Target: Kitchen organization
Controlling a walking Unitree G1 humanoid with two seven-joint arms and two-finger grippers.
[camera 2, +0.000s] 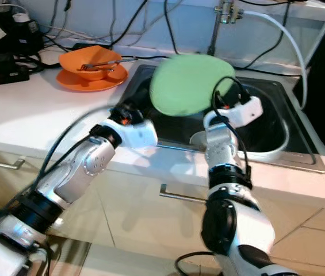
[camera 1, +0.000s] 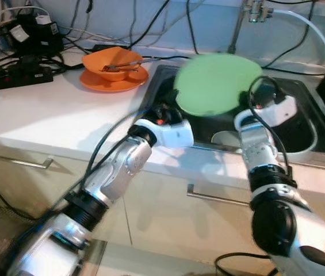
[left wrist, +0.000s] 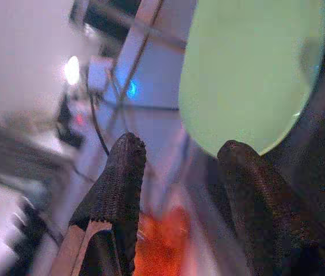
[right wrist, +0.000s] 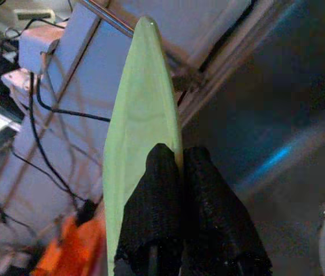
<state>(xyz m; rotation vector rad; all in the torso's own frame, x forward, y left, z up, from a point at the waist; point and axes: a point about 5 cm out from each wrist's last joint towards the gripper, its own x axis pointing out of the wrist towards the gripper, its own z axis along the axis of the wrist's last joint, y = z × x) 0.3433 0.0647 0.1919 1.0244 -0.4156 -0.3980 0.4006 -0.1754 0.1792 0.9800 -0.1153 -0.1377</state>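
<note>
Green plate (camera 1: pixel 217 83) edge-pinched by right claw (right wrist: pixel 176 167)

A round, pale green plate (camera 1: pixel 217 83) sits in the upper middle of the frame, lifted above the dark steel sink (camera 1: pixel 300 135) and tilted so its broad face shows to the head camera. Its edge is blurred. The right gripper (right wrist: pixel 179 167) pinches its rim, black fingers (right wrist: pixel 156 190) closed on either side. An orange bowl (camera 1: pixel 111 62) rests on an orange plate (camera 1: pixel 114 80) on the white surface (camera 1: pixel 47 115), upper left.
</note>
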